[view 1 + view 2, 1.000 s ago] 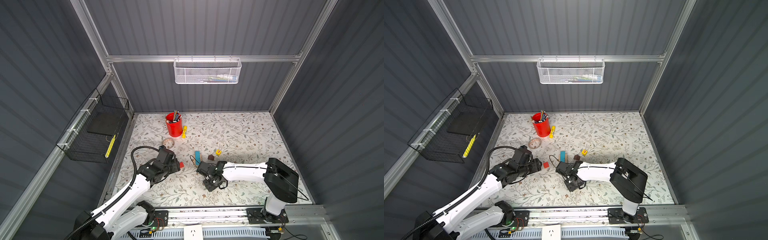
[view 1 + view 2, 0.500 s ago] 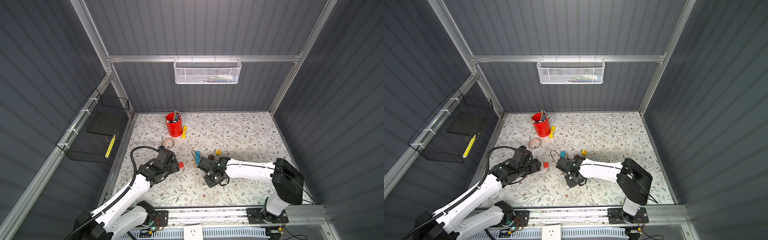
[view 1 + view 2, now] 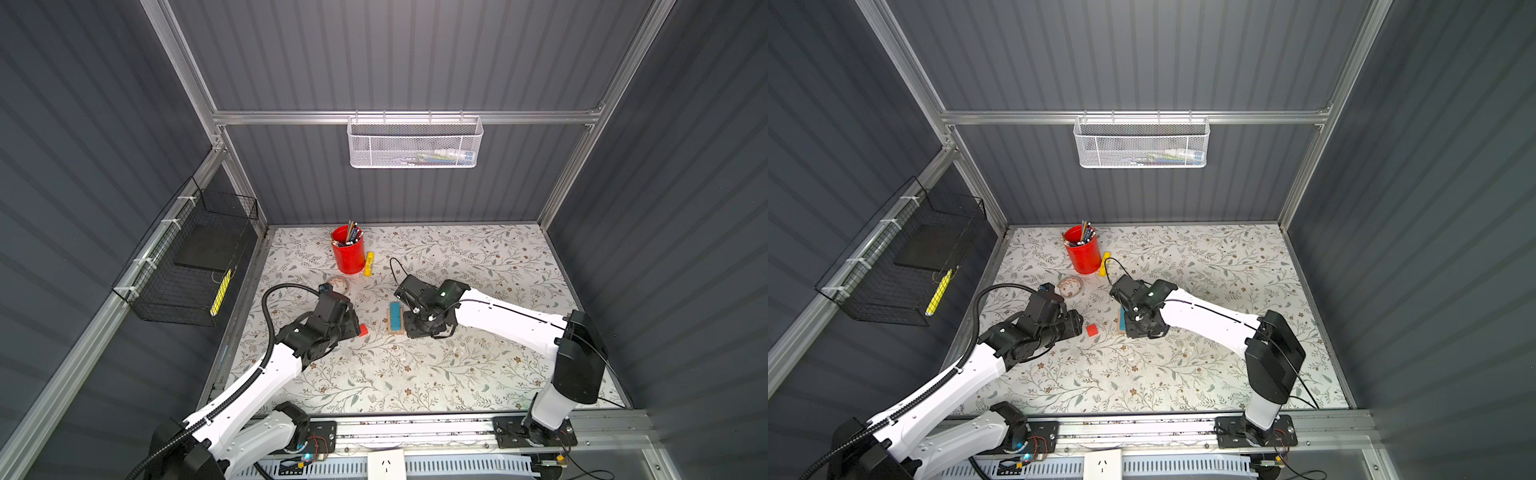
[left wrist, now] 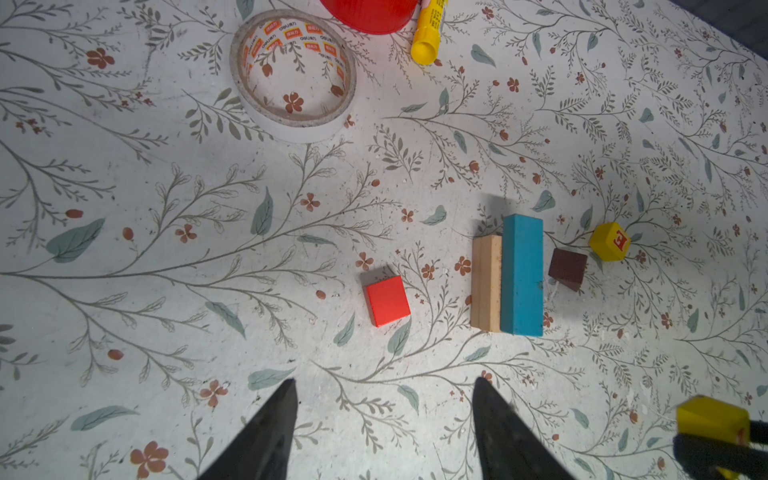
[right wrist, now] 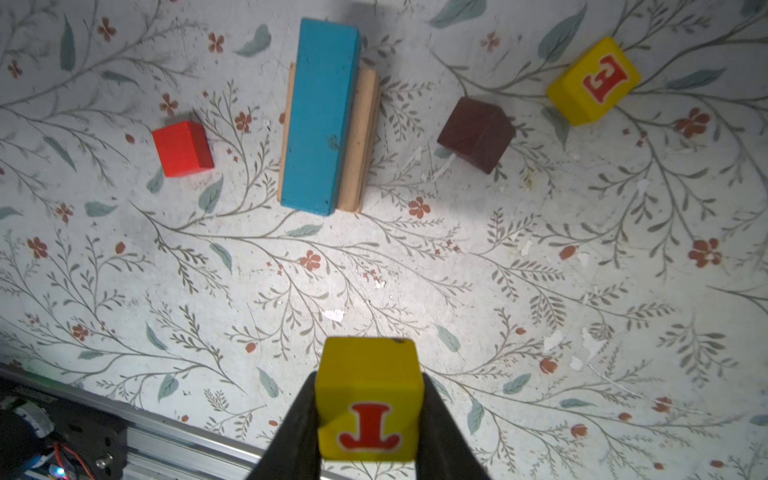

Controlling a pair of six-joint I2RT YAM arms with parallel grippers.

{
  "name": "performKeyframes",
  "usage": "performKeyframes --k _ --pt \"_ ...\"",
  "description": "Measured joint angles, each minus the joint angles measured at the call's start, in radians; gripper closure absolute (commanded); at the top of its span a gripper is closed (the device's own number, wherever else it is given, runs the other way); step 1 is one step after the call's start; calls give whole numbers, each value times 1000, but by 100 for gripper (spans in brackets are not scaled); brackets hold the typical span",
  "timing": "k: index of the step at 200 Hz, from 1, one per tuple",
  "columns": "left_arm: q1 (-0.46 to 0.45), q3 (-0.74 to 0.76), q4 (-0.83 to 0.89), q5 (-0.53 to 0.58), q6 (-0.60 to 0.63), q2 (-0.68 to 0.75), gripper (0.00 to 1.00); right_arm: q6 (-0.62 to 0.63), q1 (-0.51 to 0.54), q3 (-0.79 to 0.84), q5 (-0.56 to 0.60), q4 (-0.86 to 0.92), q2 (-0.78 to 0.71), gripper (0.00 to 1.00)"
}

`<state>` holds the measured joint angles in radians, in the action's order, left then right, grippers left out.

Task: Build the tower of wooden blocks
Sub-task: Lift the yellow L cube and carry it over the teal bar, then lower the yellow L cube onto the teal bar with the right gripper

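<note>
Your right claw (image 5: 369,419) is clamped on a yellow cube (image 5: 368,374) with a red letter on the face toward the wrist camera, one finger on each side. It holds the cube on the front rail (image 3: 415,426) side of the blue oblong (image 5: 320,116), apart from it. The blue oblong lies flat on top of tan oblongs (image 5: 363,137), whose edges show along both of its long sides; you cannot tell how many are underneath. The red cube (image 4: 387,300) sits on the bench (image 3: 478,374) near one long side of the blue oblong, not touching it. Off the opposite long side is the dark brown roof-shaped piece (image 5: 476,133), and past that the second yellow cube (image 5: 594,81), showing a red E. Your left claw (image 4: 384,395) has its jaws apart and nothing between them, stopped short of the red cube on the side away from the blue oblong. Well beyond the blue oblong, toward the back wall, stand the red pen cup (image 3: 348,251), the yellow marker (image 3: 368,263) and a tape roll (image 4: 293,75).
</note>
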<state>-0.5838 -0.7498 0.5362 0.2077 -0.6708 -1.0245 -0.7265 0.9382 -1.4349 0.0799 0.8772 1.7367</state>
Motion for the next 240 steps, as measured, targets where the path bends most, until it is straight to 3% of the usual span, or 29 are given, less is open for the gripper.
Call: performKeyframes --k 118,240 --pt "31 -27 -36 14 59 -21 31 -85 -30 -347 66 85 304 73" --pt "36 -27 -20 55 61 -14 30 -153 -32 -431 56 118 442 73"
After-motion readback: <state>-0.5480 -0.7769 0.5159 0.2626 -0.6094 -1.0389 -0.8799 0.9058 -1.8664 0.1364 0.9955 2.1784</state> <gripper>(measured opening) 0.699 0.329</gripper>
